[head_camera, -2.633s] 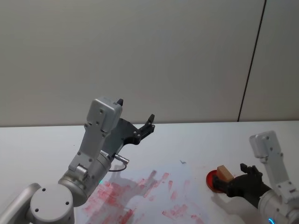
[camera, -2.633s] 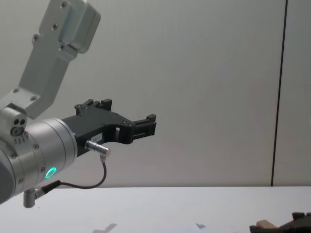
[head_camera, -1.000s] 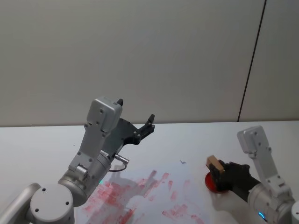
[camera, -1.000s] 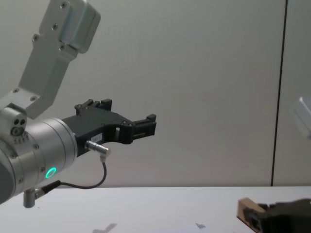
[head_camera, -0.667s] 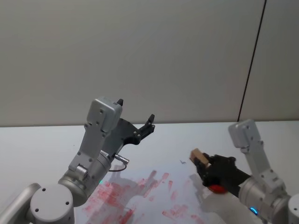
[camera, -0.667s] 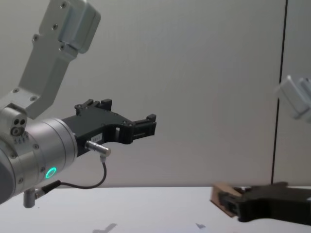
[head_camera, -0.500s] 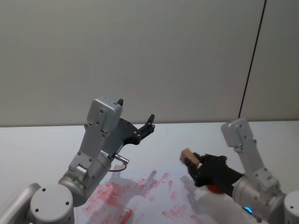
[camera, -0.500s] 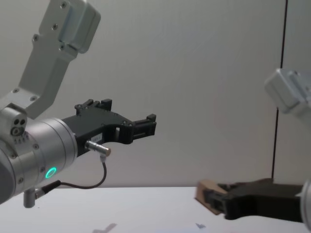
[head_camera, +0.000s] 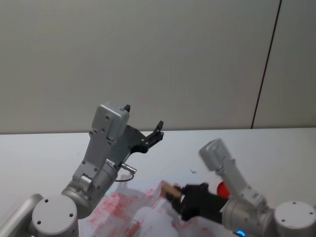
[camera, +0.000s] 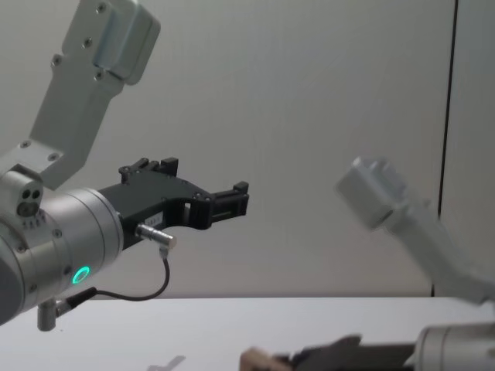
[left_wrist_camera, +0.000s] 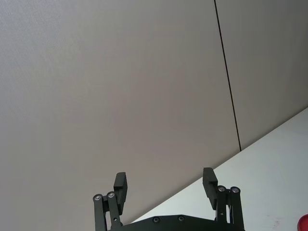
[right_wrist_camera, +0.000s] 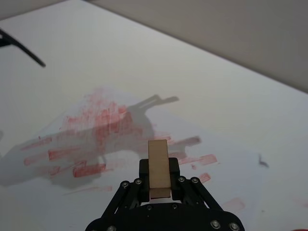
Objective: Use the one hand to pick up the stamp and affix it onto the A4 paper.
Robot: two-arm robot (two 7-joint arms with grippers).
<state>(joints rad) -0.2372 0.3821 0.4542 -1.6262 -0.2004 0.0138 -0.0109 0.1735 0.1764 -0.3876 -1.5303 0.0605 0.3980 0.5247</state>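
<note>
STAMP RUN, MID-CARRY: Our right gripper (right_wrist_camera: 159, 174) is clamped on the stamp (right_wrist_camera: 158, 161). The wooden block is pinched between both fingers w/ most of its length jutting past the tips. In the head view it sits low over the A4 paper (head_camera: 123, 202), near mid-sheet, by a patch already smeared w/ red marks (right_wrist_camera: 103, 127). We can't tell whether the block's face touches the sheet yet; we judge it's just short. The red ink pad (head_camera: 222, 188) peeks out beside the right arm, off the sheet's right side, on the table (head_camera: 39, 148). Our left gripper (left_wrist_camera: 164, 179) is parked, raised well above the table at the sheet's left. Its fingers are spread wide and hold nothing.

Risks from here, as we read it:
- **Tilt:** the block is gripped near one end only. A push down that's off-square could lever it in the fingers and leave a partial or smudged print.
- **Drag:** any sideways drift during contact would pull ink into streaks like those already there.
- **Loose sheet:** the sheet looks loose, so a sticky lift-off might pull it up or shift it.
- **Overprint:** landing on old marks would make the new print hard to read.

Vs. half a sec ago: the stamp was higher and farther right, close by the ink pad at the sheet's edge. It has since swung left and down to mid-sheet. The left arm hasn't moved.
</note>
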